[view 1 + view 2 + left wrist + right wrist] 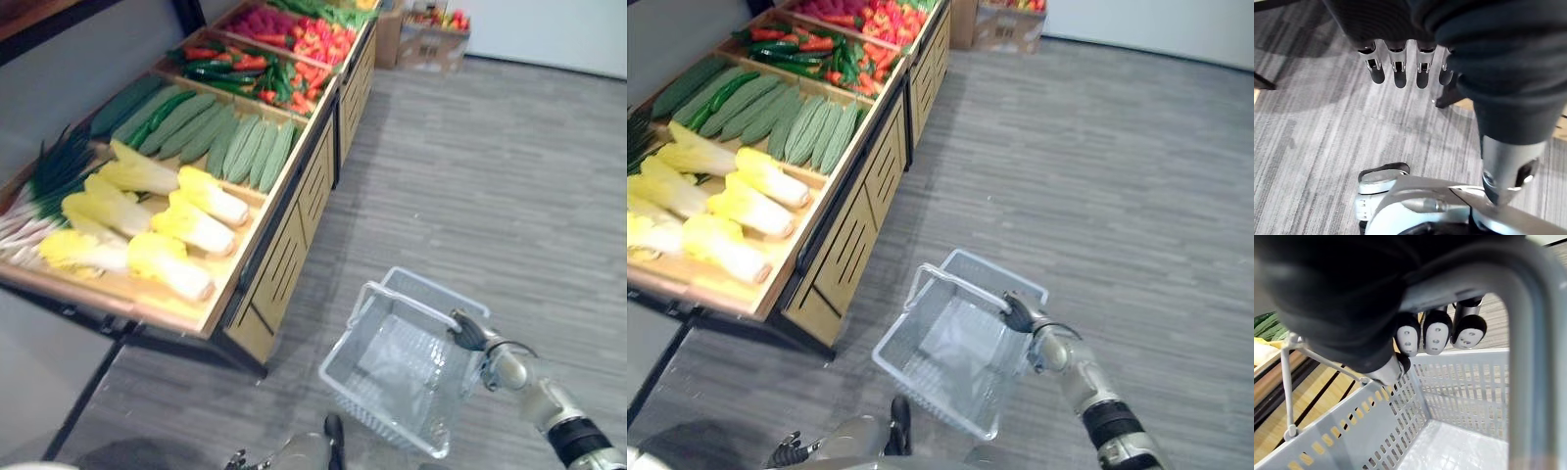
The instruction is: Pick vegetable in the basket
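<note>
**Gripping a basket beside the vegetable stand**

Looking down on a wooden stand point(289, 245) along the left. Finding scallions point(49, 171) at its far left edge, then pale yellow cabbages point(186, 225) lying side by side in the nearest bin. Passing further back to long green gourds point(245, 147) in a row, then to green and red peppers point(240, 69). Reaching red produce point(313, 39) in a bin beyond, too small to name. Seeing all the vegetables lying on the stand.

Hanging the left hand point(1399, 63) low over the grey floor point(490, 176), fingers straight and relaxed, clasping nothing.

Coming next to a grey mesh basket point(382, 419) just right of the stand's near corner, close to it but apart. Showing bare mesh at its bottom. Sitting somewhat tilted, with its handle point(411, 304) raised across the top. Wrapping the right hand point(468, 331) round that handle at its right end, fingers point(1436, 337) curled over the bar, arm coming in from lower right. Not being able to tell whether the basket is touching the floor.

Ending at upper right with a cardboard box point(431, 39) of produce standing on the floor past the stand's far end.
</note>
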Controlling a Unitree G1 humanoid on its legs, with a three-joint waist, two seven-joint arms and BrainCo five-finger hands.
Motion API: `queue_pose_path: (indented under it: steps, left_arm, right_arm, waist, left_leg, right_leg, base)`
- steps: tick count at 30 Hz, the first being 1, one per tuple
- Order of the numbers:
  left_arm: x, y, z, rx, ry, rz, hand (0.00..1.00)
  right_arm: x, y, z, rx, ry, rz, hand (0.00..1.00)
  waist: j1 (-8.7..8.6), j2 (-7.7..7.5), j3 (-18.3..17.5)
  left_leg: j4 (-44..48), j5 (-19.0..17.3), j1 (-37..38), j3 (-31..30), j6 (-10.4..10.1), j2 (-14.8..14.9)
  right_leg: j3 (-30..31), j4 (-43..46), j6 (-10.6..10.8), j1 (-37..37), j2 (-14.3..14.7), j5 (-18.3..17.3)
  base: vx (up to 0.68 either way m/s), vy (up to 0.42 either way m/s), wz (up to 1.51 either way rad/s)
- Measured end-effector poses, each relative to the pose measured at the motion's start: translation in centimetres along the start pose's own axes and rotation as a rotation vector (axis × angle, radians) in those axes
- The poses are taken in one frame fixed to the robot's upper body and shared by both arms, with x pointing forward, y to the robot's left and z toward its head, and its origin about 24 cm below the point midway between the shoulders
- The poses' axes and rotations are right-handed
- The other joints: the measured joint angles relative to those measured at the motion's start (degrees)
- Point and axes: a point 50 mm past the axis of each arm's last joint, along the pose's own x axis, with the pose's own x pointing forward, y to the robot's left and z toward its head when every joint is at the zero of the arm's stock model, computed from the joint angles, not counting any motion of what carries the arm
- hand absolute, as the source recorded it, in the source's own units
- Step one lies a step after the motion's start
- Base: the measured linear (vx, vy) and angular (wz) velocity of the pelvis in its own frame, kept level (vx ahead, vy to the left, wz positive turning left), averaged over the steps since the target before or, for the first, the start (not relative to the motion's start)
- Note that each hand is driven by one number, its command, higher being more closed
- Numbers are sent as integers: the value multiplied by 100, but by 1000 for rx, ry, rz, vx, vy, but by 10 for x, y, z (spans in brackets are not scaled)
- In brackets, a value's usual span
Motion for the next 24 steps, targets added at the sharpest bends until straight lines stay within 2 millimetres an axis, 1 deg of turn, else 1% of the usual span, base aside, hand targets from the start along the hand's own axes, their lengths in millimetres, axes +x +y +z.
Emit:
queue_pose_path:
  steps: [1,2,3,4,5,6,7,8,9,11,13,14,15,16,17,18,19,20,21,22,23,24]
  left_arm:
    - [0,0,0,7,4,-2,0]
    - [0,-1,0,13,4,-5,0]
    - [1,-1,4,17,-5,-6,0]
    - [2,-1,5,17,-10,-6,0]
    - [4,-2,14,15,-32,-8,0]
    - [5,-3,22,14,-58,-10,0]
    - [6,-5,25,12,-66,-15,0]
    - [7,-8,30,13,-80,-26,0]
    - [7,-8,32,12,-85,-26,0]
    - [7,-8,29,14,-75,-25,0]
    - [6,-3,23,15,-57,-14,0]
    - [5,-2,19,11,-48,-12,0]
    - [3,-1,12,2,-28,-8,0]
    - [2,-7,6,-15,1,-21,0]
    - [2,-12,4,-24,10,-32,0]
    - [2,-16,5,-56,11,-35,0]
    - [2,-17,5,-66,12,-33,0]
    - [2,-17,5,-83,12,-28,0]
    - [2,-16,4,-93,17,-22,0]
    - [2,-16,4,-115,20,-14,0]
    - [2,-14,3,-139,25,-4,0]
    - [2,-13,4,-143,23,4,0]
  right_arm:
    - [0,2,1,6,-1,3,100]
    - [-1,4,0,9,3,8,100]
    - [-2,4,-2,11,10,8,100]
    - [-2,4,-2,12,12,6,100]
    - [-2,2,-3,13,18,0,100]
    - [-3,0,-5,12,24,-6,100]
    - [-3,-1,-6,13,28,-11,100]
    - [-4,-3,-8,17,36,-21,100]
    - [-4,-5,-9,20,42,-27,100]
    - [-4,-5,-9,20,44,-28,100]
    - [-4,-4,-10,18,46,-27,100]
    - [-4,-4,-10,18,46,-26,100]
    - [-5,-4,-10,18,46,-24,100]
    - [-6,-6,-15,16,69,-28,100]
    - [-6,-6,-17,18,79,-27,100]
    - [-5,-6,-18,18,90,-27,100]
    - [-5,-6,-18,19,91,-26,100]
    - [-3,-7,-18,18,94,-25,100]
    - [-3,-8,-19,17,103,-27,100]
    - [-3,-9,-20,17,109,-28,100]
    - [-3,-9,-21,16,115,-28,100]
    - [-4,-8,-23,17,122,-26,100]
  waist:
    - [-31,1,0]
    - [-140,36,18]
    - [-254,99,23]
    - [-277,103,24]
    - [-320,128,42]
    - [-317,109,38]
    - [-317,148,42]
    - [-316,220,52]
    - [-311,241,56]
    - [-263,228,57]
    - [-188,148,78]
    - [-177,125,68]
    - [-169,58,33]
    - [-176,260,21]
    - [-188,322,-16]
    - [-185,439,-66]
    - [-185,462,-84]
    - [-199,474,-96]
    - [-237,457,-127]
    - [-267,456,-158]
    - [-303,442,-203]
    - [-335,438,-203]
  left_leg:
    - [-33,-33,151,-49,67,12]
    - [-115,-104,444,-173,101,41]
    - [-156,-114,697,-336,76,97]
    - [-158,-122,736,-369,67,107]
    - [-167,-134,843,-450,53,127]
    - [-166,-139,935,-556,43,149]
    - [-159,-168,972,-593,-6,187]
    - [-147,-239,1032,-721,-124,272]
    - [-132,-349,1091,-846,-297,357]
    - [-105,-538,1195,-950,-475,469]
    - [79,-929,1399,-1126,-830,655]
    - [113,-1041,1467,-1165,-928,711]
    - [130,-1268,1566,-1289,-1113,819]
    - [172,-1395,1636,-1409,-1230,1143]
    - [234,-1358,1616,-1501,-1248,1242]
    - [424,-1126,1505,-1622,-1358,1501]
    - [528,-972,1383,-1679,-1417,1594]
    - [761,-619,1131,-1876,-1417,1726]
    - [977,-206,835,-2004,-1304,1810]
    - [1058,23,671,-2043,-1241,1857]
    - [1091,552,402,-1978,-1051,1940]
    - [1001,1172,217,-1532,-887,2104]
  right_leg:
    - [-115,318,-343,-180,28,-236]
    - [-470,475,-700,-390,30,-699]
    - [-982,2,-858,-518,37,-1265]
    - [-1091,-175,-876,-534,39,-1352]
    - [-1372,-937,-946,-653,55,-1482]
    - [-1456,-1841,-946,-705,104,-1480]
    - [-1455,-2310,-925,-704,154,-1462]
    - [-1424,-3258,-826,-713,203,-1350]
    - [-1307,-3986,-676,-771,188,-1248]
    - [-1182,-4528,-651,-892,90,-1057]
    - [-1144,-4936,-582,-948,-124,-999]
    - [-1138,-4967,-582,-934,-156,-1000]
    - [-1113,-4924,-498,-911,-193,-797]
    - [-1240,-4409,-407,-987,-50,-426]
    - [-1314,-4140,-406,-1068,-1,-429]
    - [-1475,-3703,-613,-1198,125,-740]
    - [-1559,-3546,-729,-1233,168,-823]
    - [-1796,-3288,-905,-1255,179,-1003]
    - [-2018,-3171,-1015,-1247,168,-1176]
    - [-2158,-3154,-1072,-1243,156,-1214]
    - [-2428,-3171,-1199,-1206,133,-1294]
    - [-2765,-3278,-1310,-1026,98,-1365]
  base:
    - [370,52,27]
    - [468,27,57]
    - [389,18,59]
    - [396,-9,66]
    - [385,-84,52]
    - [385,-84,55]
    - [444,-178,55]
    - [286,-151,56]
    - [432,-250,54]
    - [334,-241,40]
    - [433,-388,41]
    - [489,-546,41]
    - [338,-431,52]
    - [417,-545,58]
    - [357,-459,53]
    - [436,-587,33]
    - [444,-586,41]
    - [517,-667,59]
    - [423,-513,72]
    - [472,-567,85]
    - [340,-403,99]
    - [325,-387,115]
